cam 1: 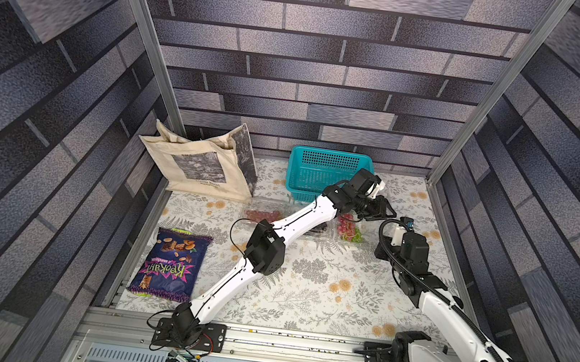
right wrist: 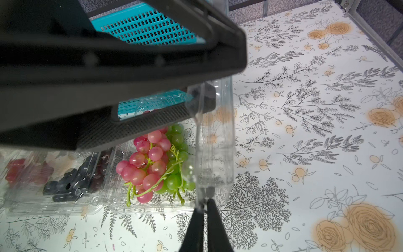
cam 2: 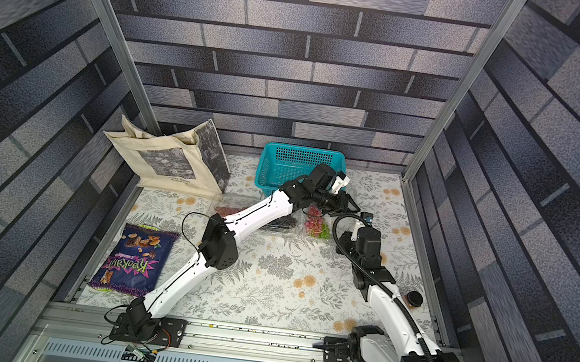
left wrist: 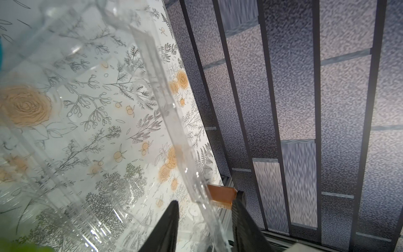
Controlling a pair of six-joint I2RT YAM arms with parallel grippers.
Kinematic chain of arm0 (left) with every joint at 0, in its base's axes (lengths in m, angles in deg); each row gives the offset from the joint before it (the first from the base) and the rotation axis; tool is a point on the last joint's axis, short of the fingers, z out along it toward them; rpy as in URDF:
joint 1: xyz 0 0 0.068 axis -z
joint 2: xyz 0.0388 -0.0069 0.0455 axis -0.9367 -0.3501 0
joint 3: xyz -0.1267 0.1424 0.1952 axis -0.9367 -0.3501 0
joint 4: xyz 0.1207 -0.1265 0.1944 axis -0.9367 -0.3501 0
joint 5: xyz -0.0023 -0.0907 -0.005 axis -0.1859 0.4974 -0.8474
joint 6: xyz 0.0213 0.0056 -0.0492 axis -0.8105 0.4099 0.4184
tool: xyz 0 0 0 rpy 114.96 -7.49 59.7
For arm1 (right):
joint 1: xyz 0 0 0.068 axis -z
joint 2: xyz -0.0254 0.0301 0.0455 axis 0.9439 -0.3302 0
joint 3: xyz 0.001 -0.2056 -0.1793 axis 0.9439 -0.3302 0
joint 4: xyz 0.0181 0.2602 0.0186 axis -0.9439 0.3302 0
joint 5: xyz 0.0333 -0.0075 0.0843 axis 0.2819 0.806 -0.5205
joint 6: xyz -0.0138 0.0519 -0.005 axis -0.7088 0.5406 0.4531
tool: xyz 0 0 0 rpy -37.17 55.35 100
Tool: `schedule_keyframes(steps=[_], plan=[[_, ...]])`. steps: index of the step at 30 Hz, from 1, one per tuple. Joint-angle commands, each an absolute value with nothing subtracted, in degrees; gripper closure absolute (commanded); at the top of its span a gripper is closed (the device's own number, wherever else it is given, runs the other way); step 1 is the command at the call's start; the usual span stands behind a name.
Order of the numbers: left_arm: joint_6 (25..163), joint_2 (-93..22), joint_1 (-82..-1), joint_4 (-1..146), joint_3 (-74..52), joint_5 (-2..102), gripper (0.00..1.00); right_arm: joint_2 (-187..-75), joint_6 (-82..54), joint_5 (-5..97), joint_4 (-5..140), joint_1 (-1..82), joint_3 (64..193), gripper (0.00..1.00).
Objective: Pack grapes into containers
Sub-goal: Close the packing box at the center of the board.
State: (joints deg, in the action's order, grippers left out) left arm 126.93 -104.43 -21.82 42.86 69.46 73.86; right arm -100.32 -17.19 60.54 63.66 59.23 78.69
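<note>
Pink and green grapes (right wrist: 152,161) heaped in a clear box (right wrist: 150,208), the right-hand end of a row of three on the flowered tablecloth (cam 1: 305,285). Lid (right wrist: 216,152) of that box standing upright on the side away from its neighbours.

Pinched at the lid's near corner: the right gripper (right wrist: 206,206), fingers pressed together on the clear rim. At the lid's far end, the left gripper (left wrist: 207,197), fingers apart with the lid's edge running between them and a gap showing on either side, so not clamped.

Next along, in the middle box (right wrist: 54,209), dark grapes (right wrist: 69,183). In the far box (cam 1: 259,200), red grapes (cam 1: 261,215), blurred in the right wrist view, partly hidden under the left arm in both top views. Hard to tell whether those two lids are fully down.

Just behind the row, against the back wall, a teal basket (cam 1: 320,170), with the left arm reaching across in front of it. Off to the left of the basket, a cloth bag (cam 1: 200,167) propped in the corner. Well apart from the boxes, near the front left edge, a purple snack packet (cam 1: 169,261) lying flat.
</note>
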Motion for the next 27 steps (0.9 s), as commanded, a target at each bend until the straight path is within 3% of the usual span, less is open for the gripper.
schedule_keyframes(steps=[1,11,14,18,22,27], plan=[[126.3,-104.6,-22.2,44.4,69.5,74.8,0.58,-100.7,-18.0,61.0,65.0,58.3,79.4,0.92],[124.3,-103.6,-22.6,42.5,69.6,75.1,0.71,-100.3,-18.5,62.5,65.6,57.3,79.3,0.92],[124.3,-103.7,-22.7,42.4,69.5,75.6,0.80,-100.0,-18.5,62.7,65.9,57.2,79.3,0.92],[124.0,-103.3,-22.9,41.8,69.5,75.7,0.80,-99.9,-18.4,62.9,66.0,56.9,79.4,0.90],[122.7,-102.6,-23.2,40.2,69.6,75.6,0.81,-99.4,-18.2,64.0,66.4,56.9,79.4,0.83],[122.2,-102.2,-23.8,39.2,69.5,75.8,0.82,-97.0,-17.6,67.3,68.2,57.0,79.8,0.62]])
